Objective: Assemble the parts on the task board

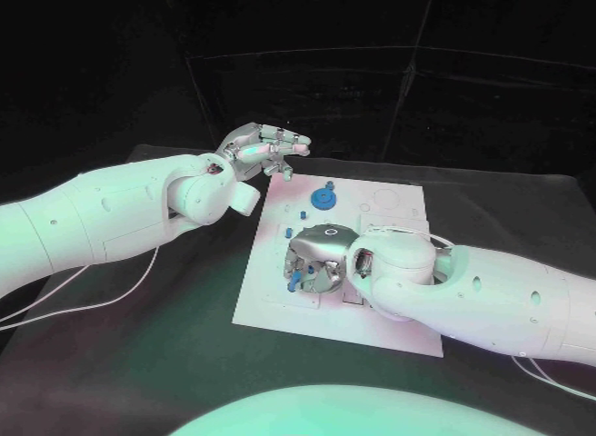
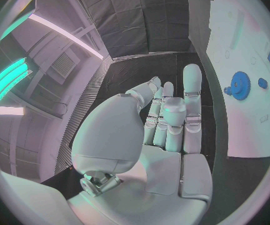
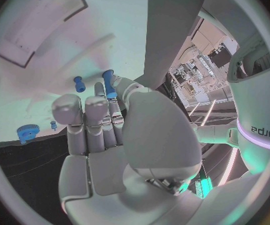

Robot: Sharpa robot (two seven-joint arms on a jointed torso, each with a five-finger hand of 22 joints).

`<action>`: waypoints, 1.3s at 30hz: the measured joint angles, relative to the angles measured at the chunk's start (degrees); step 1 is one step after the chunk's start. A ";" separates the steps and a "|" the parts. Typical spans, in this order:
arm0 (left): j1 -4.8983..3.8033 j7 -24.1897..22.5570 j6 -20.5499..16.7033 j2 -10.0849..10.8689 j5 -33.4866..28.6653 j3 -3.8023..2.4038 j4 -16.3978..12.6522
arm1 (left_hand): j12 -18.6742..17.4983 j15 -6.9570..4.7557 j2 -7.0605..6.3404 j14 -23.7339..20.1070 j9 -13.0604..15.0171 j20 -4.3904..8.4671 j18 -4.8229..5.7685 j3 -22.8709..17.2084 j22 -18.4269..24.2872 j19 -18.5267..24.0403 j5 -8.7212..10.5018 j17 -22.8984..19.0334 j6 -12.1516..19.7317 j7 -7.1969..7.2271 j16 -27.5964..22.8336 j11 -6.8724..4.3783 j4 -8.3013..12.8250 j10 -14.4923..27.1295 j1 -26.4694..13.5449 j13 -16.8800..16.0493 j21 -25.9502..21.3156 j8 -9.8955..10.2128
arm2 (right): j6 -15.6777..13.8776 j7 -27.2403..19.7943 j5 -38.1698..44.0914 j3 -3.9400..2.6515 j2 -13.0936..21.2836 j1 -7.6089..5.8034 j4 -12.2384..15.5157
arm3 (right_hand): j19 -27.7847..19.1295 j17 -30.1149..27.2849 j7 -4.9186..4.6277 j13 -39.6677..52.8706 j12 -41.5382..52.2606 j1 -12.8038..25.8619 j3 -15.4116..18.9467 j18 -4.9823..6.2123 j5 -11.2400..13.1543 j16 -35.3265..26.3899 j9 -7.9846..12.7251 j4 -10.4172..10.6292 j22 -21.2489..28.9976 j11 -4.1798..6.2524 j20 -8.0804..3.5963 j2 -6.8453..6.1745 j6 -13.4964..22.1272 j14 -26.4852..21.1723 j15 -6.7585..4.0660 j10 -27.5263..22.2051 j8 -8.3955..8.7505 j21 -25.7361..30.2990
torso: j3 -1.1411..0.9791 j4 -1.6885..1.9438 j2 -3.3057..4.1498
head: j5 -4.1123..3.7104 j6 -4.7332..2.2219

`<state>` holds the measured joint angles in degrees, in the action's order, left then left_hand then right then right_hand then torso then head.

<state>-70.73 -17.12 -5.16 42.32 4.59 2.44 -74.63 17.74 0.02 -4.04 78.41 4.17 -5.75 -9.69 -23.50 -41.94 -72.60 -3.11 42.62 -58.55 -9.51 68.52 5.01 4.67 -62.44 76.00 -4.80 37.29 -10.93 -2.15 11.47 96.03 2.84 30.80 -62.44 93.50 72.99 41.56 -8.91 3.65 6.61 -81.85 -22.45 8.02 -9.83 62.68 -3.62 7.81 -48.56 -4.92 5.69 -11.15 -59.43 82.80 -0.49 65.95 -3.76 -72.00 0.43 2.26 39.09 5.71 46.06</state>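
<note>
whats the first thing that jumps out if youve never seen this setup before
Most striking is the right hand, low over the middle of the white task board, pinching a small blue peg at its fingertips. Next, the blue gear stands out near the board's far end. The left hand is raised off the board's far left corner, holding nothing.
</note>
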 measured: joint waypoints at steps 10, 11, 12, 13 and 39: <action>0.00 0.11 0.11 0.03 0.00 0.00 0.07 | 0.00 0.00 0.00 0.00 0.00 0.00 0.00 0.00 0.00 0.00 0.00 0.00 0.00 0.00 0.00 0.00 0.00 0.00 0.00 0.00 0.00 0.00 | -1.42 -1.06 -0.71 0.01 -0.03 0.01 -0.05 | -1.75 -2.08 0.22 0.19 0.44 1.45 3.59 0.01 0.31 -1.19 -0.05 -1.14 3.59 0.01 0.12 0.26 5.94 -0.50 0.50 -2.60 0.00 1.95 | -0.02 0.00 0.00 | 0.04 -0.02; 0.00 0.12 0.11 0.03 0.00 0.00 0.08 | 0.00 0.00 0.00 0.00 0.00 0.00 0.00 0.00 0.00 0.00 0.00 0.00 0.00 0.00 0.00 0.00 0.00 0.00 0.00 0.00 0.00 0.00 | -1.56 -1.15 -0.81 0.01 -0.03 0.01 -0.05 | -1.75 -2.07 0.21 0.25 0.76 1.48 3.94 0.00 0.37 -1.19 -0.09 -1.14 3.59 0.01 0.12 0.29 5.95 -0.54 0.46 -2.60 0.00 1.95 | -0.02 0.00 0.00 | 0.05 -0.03; 0.00 0.13 0.12 0.04 0.00 0.00 0.08 | 0.00 0.00 0.00 0.00 0.00 0.00 0.00 0.00 0.00 0.00 0.00 0.00 0.00 0.00 0.00 0.00 0.00 0.00 0.00 0.00 0.00 0.00 | -1.69 -1.23 -0.88 0.01 -0.01 0.01 -0.05 | -1.75 -1.96 0.31 0.38 1.28 1.61 4.30 0.00 0.64 -1.19 -0.13 -1.25 3.54 0.03 0.12 0.42 6.04 -0.64 0.37 -2.59 0.00 1.95 | -0.02 0.00 0.01 | 0.05 -0.03; 0.00 0.14 0.12 0.05 0.00 0.00 0.08 | 0.00 0.00 0.00 0.00 0.00 0.00 0.00 0.00 0.00 0.00 0.00 0.00 0.00 0.00 0.00 0.00 0.00 0.00 0.00 0.00 0.00 0.00 | -1.82 -1.29 -0.95 0.01 0.01 0.01 -0.02 | -1.75 -1.82 0.50 0.44 1.65 1.77 4.55 0.00 0.64 -1.19 -0.15 -1.30 3.47 0.27 0.12 0.58 6.23 -0.64 0.37 -2.34 0.00 1.95 | -0.03 0.00 0.01 | 0.05 -0.03; 0.00 0.29 0.19 0.11 0.00 0.00 0.07 | 0.24 0.00 0.00 0.00 -0.06 0.00 0.00 0.00 0.00 0.00 0.00 -0.07 0.00 0.00 0.00 0.21 0.00 0.21 0.00 -0.01 0.00 0.00 | -2.07 -1.45 -1.82 0.02 0.42 0.07 0.77 | -1.22 -0.57 0.50 0.47 3.53 2.19 6.23 0.00 0.64 -0.29 -0.25 -1.65 2.29 0.83 -0.40 1.00 6.23 -0.09 -0.16 -0.53 0.00 1.68 | -0.03 -0.02 0.02 | 0.18 0.11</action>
<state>-70.73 -16.83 -4.97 42.43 4.59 2.44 -74.56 17.98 0.02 -4.04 78.41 4.11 -5.75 -9.70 -23.50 -41.94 -72.61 -3.11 42.55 -58.55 -9.51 68.52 5.22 4.67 -62.23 76.00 -4.82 37.29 -10.93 -4.22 10.02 94.21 2.85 31.22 -62.38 94.27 71.76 40.99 -8.41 4.11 10.14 -79.66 -16.22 8.02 -9.20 62.39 -3.86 6.16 -46.27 -4.09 5.30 -10.15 -53.20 82.71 -0.65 65.42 -3.77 -70.32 0.40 2.24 39.11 5.89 46.17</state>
